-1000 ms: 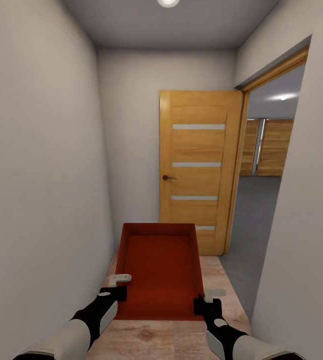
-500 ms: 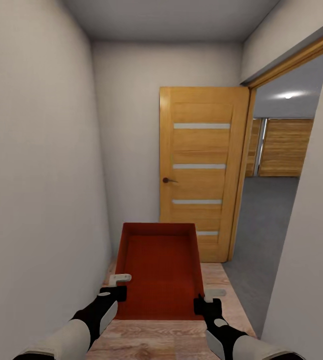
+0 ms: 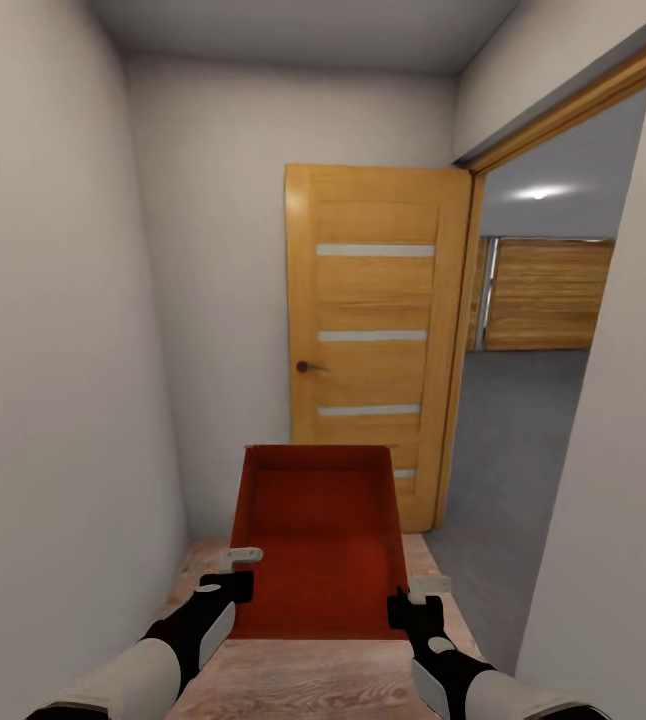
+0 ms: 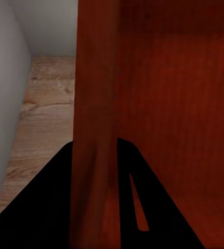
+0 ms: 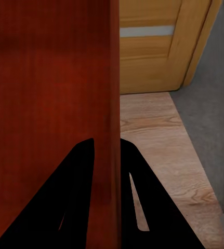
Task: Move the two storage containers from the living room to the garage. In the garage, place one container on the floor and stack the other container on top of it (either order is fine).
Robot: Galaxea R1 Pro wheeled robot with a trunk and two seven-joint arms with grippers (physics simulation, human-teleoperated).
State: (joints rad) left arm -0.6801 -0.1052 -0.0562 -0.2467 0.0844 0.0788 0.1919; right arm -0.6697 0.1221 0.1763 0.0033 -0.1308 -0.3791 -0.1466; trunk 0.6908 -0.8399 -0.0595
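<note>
The left gripper [image 3: 235,572] and right gripper [image 3: 415,598] are each clamping a side wall of one storage container [image 3: 315,540], carrying it near the garage [image 3: 523,420] doorway on the right; setting down and stacking remain.

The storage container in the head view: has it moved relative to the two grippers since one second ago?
No. The storage container sits at the same spot between the left gripper and right gripper; only the wooden door behind shifted, so the camera moved.
</note>
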